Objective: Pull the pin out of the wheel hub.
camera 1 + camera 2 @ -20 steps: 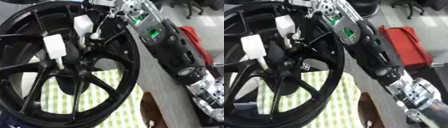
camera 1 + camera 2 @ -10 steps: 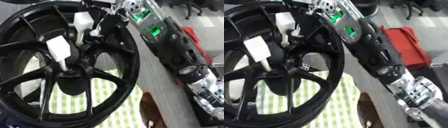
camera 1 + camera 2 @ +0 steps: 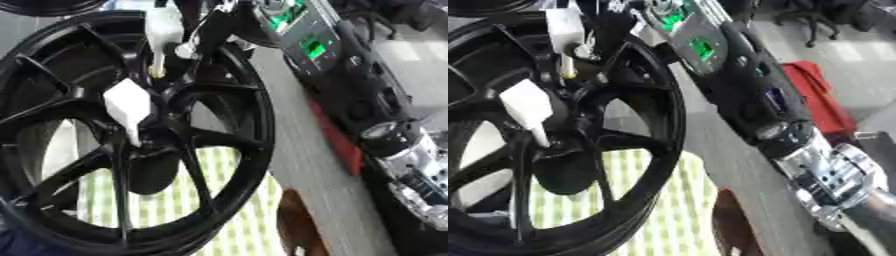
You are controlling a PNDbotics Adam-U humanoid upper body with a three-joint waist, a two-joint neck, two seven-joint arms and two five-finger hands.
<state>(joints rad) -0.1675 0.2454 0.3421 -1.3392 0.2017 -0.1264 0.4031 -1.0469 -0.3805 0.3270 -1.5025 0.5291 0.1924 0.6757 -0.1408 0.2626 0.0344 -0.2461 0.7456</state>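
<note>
A black spoked wheel stands tilted and fills the left of both views, its hub near the middle. One white-handled pin sticks into the hub by its thin shaft. A second white-handled pin hangs higher up, its yellowish tip showing above the spokes. My right hand is at the top, dark fingers closed beside that upper pin's handle. The right arm runs up from the lower right, with green lights on it. No left hand shows.
A green-and-white checked cloth lies under the wheel on the grey surface. A red box stands behind my arm. A brown rounded object is at the bottom edge. Part of another black rim shows top left.
The upper white-handled pin has risen with my right hand, away from the lower pin and the hub. The whole picture has also shifted, so the camera moved.
</note>
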